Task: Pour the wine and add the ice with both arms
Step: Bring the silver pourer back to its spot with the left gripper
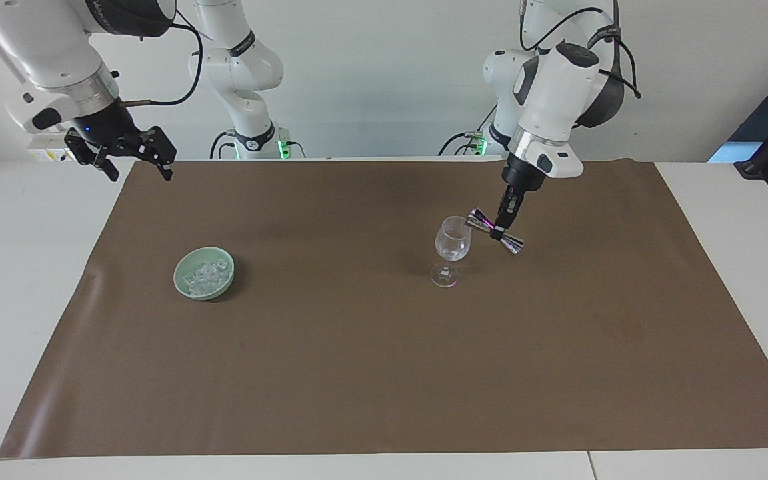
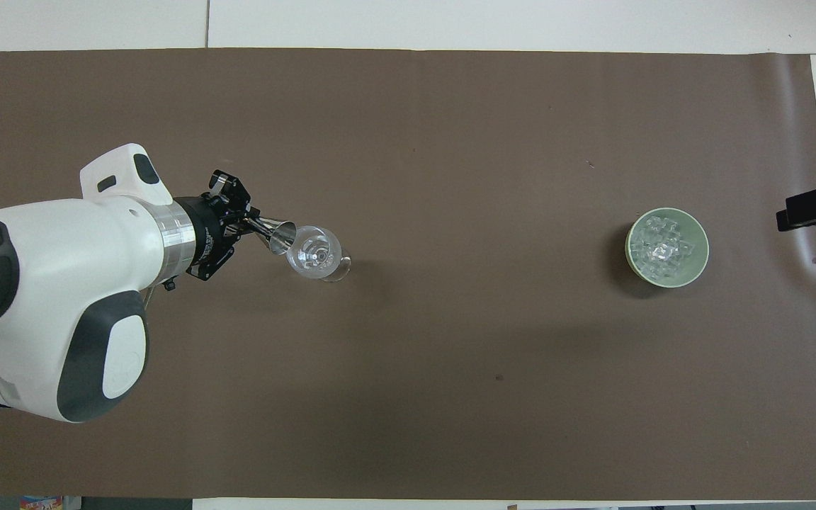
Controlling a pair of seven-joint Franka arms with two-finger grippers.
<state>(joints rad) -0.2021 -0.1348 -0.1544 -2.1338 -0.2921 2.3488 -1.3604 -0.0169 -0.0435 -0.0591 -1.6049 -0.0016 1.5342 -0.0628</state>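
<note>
Plain colours across your table, no patterns.

You see a flat brown mat (image 1: 384, 373) over the white table (image 1: 17, 267), unpatterned save a faint sheen. At nine o'clock in the facing view your pale green bowl (image 1: 182, 282) holds clear, glassy ice (image 1: 205, 275). At three o'clock from it stands the clear stemmed glass (image 1: 452, 245), colourless. The jigger (image 1: 496, 232) at its rim is mirror silver with a purplish glint. Your left gripper (image 1: 505, 223) is black, on a white arm with a silver wrist ring and dark grey joint bands. Your right gripper (image 1: 132, 152) is black too, with a small green light at its arm's base.
</note>
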